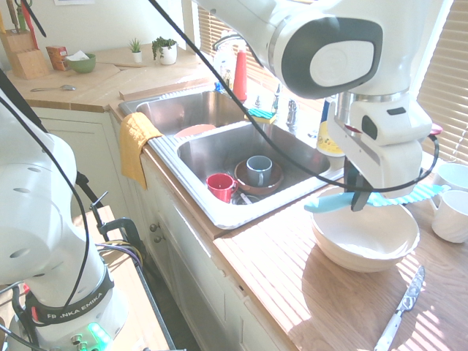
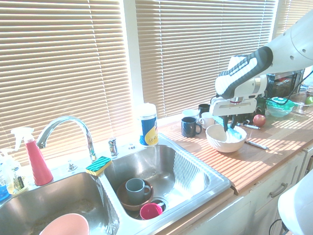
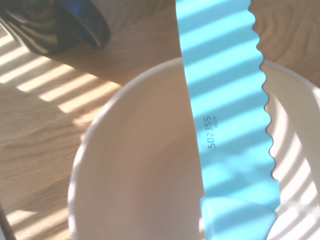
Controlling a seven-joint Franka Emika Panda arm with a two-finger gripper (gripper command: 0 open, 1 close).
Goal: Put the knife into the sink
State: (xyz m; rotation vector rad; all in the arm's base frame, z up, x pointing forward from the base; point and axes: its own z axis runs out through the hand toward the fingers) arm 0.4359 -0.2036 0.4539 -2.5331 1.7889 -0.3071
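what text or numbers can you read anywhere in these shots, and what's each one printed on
"502355" on the blade of the turquoise knife, seen in the wrist view.
A smaller line of print just beside that number on the knife: too small to read.
"FRANKA EMIKA" on the band round the robot arm's base, first exterior view.
Label on the blue and yellow canister by the sink: too blurred to read.

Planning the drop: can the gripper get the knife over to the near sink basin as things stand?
Probably yes. The gripper holds the knife clear above the white bowl; bare counter leads to the sink, though mugs crowd that basin.
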